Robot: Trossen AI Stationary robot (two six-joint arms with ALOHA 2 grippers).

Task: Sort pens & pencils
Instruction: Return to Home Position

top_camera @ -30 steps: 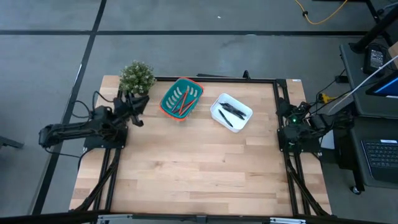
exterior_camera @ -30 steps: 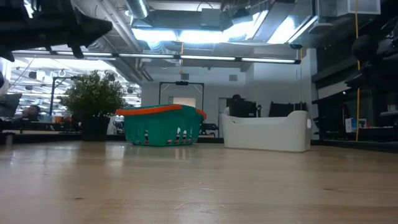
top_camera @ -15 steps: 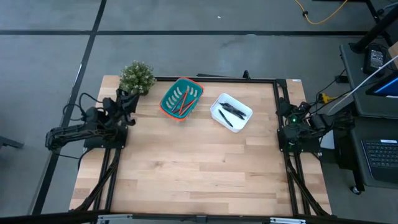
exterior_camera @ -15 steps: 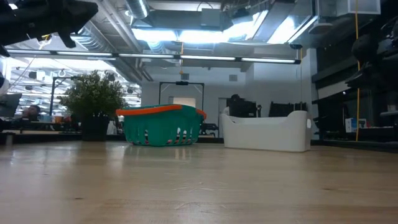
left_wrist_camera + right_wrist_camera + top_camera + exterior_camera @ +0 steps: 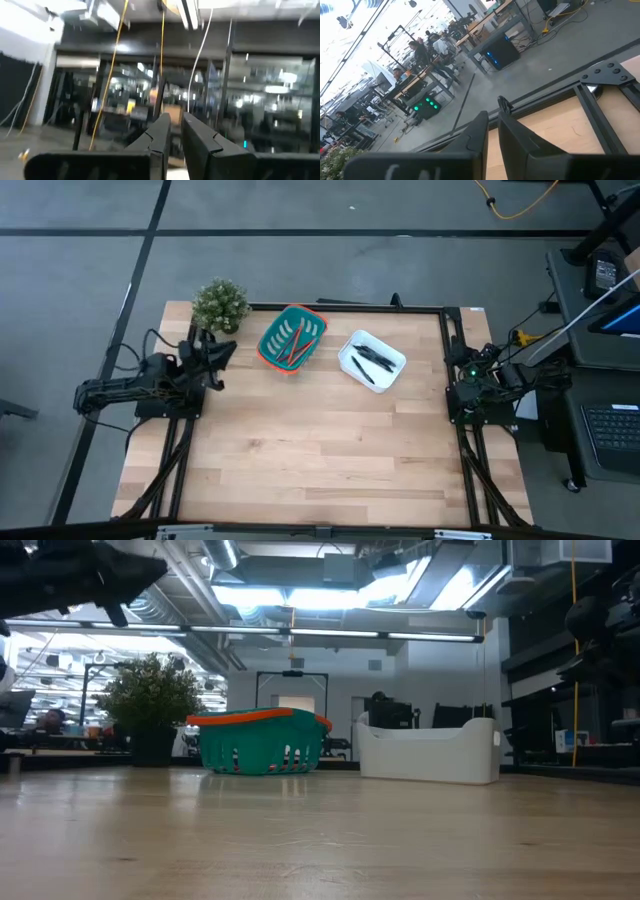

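Orange-red pencils (image 5: 295,348) lie on the bottom of a teal basket (image 5: 276,330) at the far middle of the table. Black pens (image 5: 372,360) lie in a white tray (image 5: 392,368) to its right. My left gripper (image 5: 224,352) hangs shut above the table's far left, left of the basket, and holds nothing; the left wrist view shows its fingers (image 5: 176,125) close together and pointing into the room. My right gripper (image 5: 462,370) stays folded at the table's right edge, shut and holding nothing (image 5: 492,120).
A small potted plant (image 5: 219,304) stands at the far left corner, just behind my left gripper. A black metal frame (image 5: 450,330) runs along the table's far and right edges. The bare wooden tabletop (image 5: 320,440) stretches from the containers to the near edge.
My left gripper drew back a little toward the table's left edge, then came back out toward the basket, staying shut and above the table. The basket, the tray and their contents have kept still.
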